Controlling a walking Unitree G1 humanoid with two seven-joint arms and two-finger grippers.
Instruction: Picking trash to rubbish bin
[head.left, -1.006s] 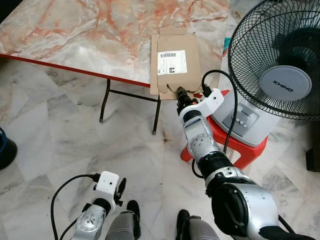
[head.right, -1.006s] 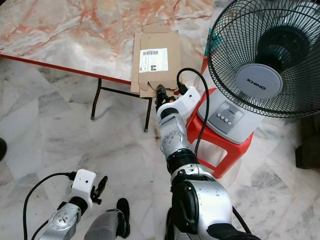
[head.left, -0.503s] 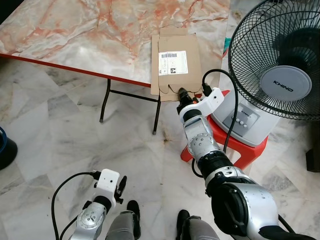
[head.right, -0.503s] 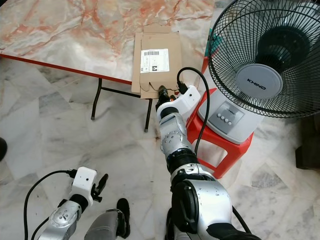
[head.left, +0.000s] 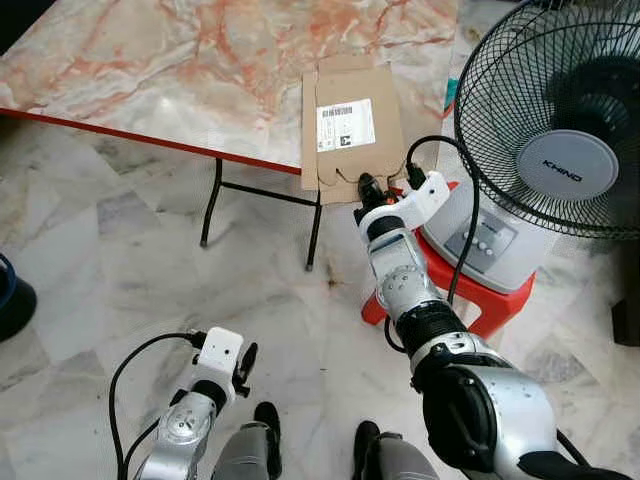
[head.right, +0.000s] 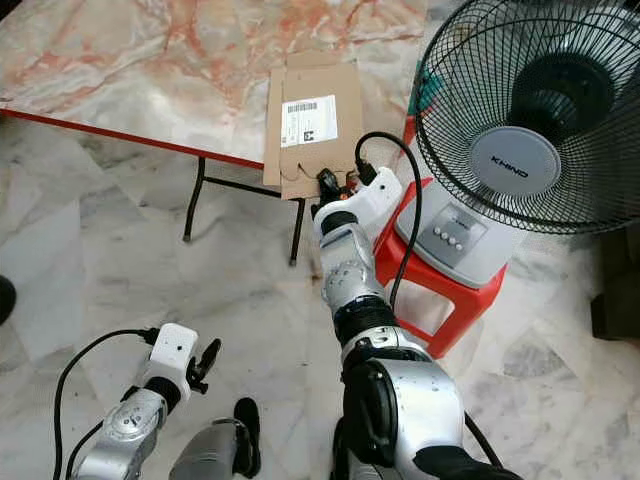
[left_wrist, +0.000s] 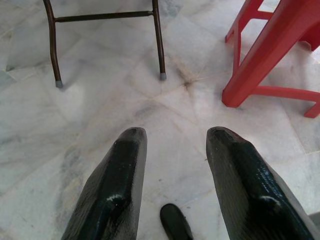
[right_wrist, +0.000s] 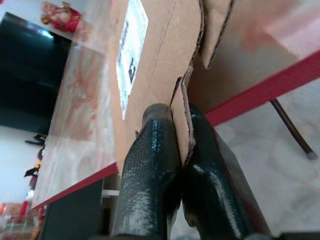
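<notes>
Your left gripper (left_wrist: 172, 165) hangs low beside the robot's leg, well above the pale marble floor (head.left: 120, 250). In its wrist view the two black fingers (left_wrist: 117, 180) stand spread apart with bare floor between them, and the thin dark table legs (left_wrist: 157, 40) rise further off. That arm is bent and idle, its white wrist camera trailing a black cable.

Above it you see the table (head.left: 180, 70), its top marbled pink and cream with a red edge. Near the table's right-hand corner lies the cardboard box (head.left: 350, 125), flattened and brown, with its flaps folded out. Its near end overhangs the red edge. A white shipping label (head.left: 346, 125) with a barcode sits on its upper face; the small print is too fine to read.

Your right gripper (head.left: 366, 186) is stretched forward and upward to that overhanging end. The wrist view shows its fingers (right_wrist: 150, 170) pressed together on a cardboard flap, pinching the sheet between them. The silver arm runs almost straight from the shoulder, with a black cable looping off the wrist.

To the right stands a black fan (head.left: 560, 120) whose grey hub reads "KHIND". Its white base, with a row of buttons, rests on a red stool (head.left: 470, 285).
</notes>
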